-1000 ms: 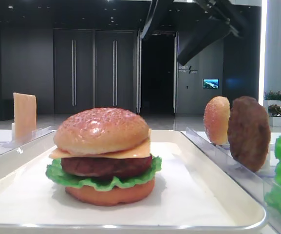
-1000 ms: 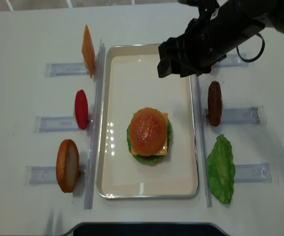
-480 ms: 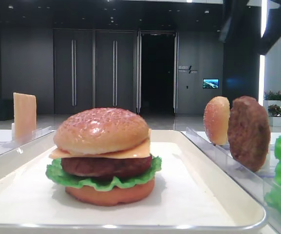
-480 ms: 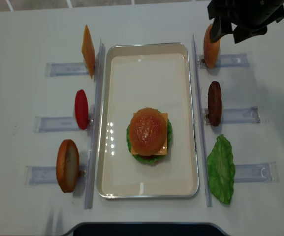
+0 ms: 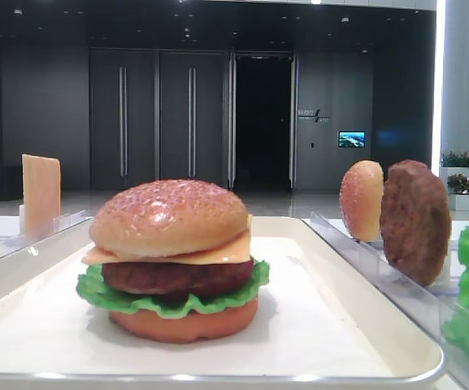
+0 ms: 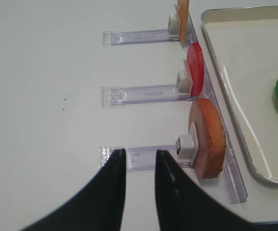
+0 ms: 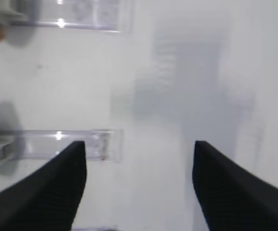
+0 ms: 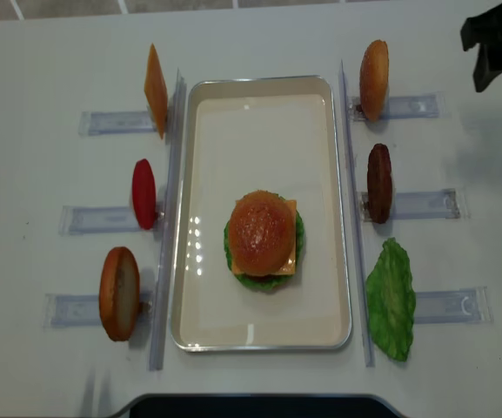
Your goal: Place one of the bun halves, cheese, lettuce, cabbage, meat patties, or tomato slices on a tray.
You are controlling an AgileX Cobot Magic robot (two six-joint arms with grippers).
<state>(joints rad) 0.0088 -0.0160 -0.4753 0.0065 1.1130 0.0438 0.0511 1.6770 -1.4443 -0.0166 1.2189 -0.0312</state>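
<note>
The white tray (image 8: 259,131) holds a stacked burger. Its domed bun half (image 8: 261,228) is on top, over a cheese (image 5: 218,253) slice, a meat patty (image 5: 177,276), lettuce (image 5: 169,305) and a flat base. My right gripper (image 7: 139,144) is open and empty above bare table beside clear stands. Its arm (image 8: 498,43) shows at the far right back corner, away from the tray. My left gripper (image 6: 139,153) is partly open with a small gap between its fingers, empty, just left of a bun half (image 6: 208,139) on its stand.
Left of the tray stand a cheese slice (image 8: 155,90), a red tomato slice (image 8: 143,193) and a bun half (image 8: 119,293). Right of it stand a small bun half (image 8: 373,79), a patty (image 8: 378,183) and a lettuce leaf (image 8: 391,299). Clear rails run along both long sides of the tray.
My right arm has swung from above the tray's back part out to the far right back corner. The burger and the left gripper have not moved.
</note>
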